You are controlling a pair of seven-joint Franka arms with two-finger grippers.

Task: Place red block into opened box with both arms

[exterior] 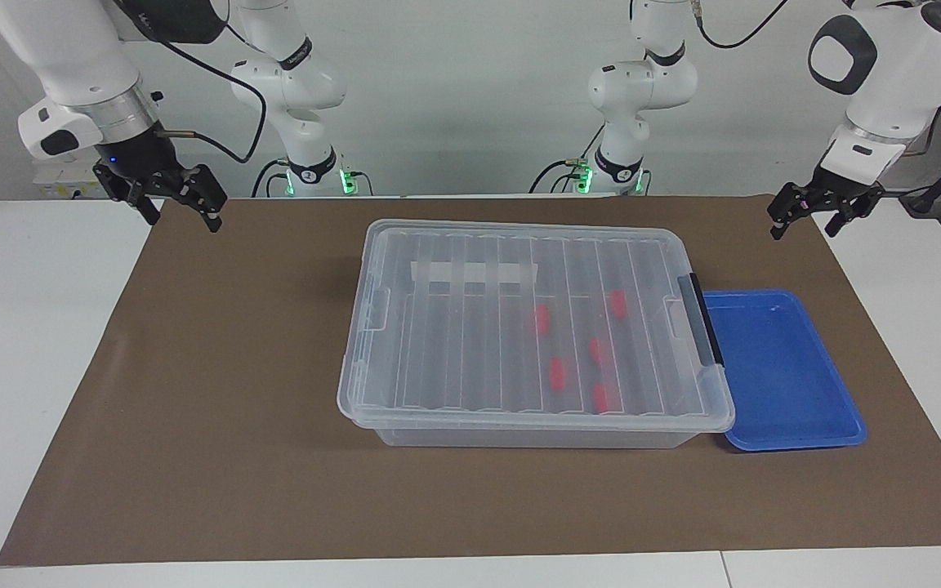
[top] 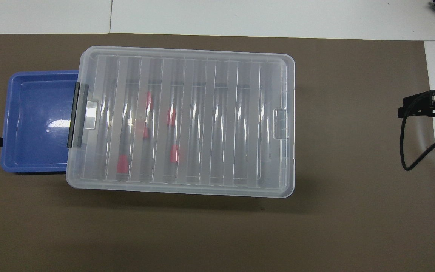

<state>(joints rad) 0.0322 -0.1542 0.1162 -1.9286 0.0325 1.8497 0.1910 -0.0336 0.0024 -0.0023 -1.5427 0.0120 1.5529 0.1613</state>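
We are holding both black two-finger grippers, left gripper (exterior: 804,220) and right gripper (exterior: 180,214), spread empty over the mat's corners, red plastic blocks (exterior: 558,372) already lying inside the lidded clear plastic box (exterior: 519,327); nothing apparently remaining.

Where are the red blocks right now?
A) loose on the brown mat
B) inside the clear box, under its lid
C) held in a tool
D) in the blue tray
B: the red blocks show through the ribbed lid of the clear box; the blue tray beside it holds none.
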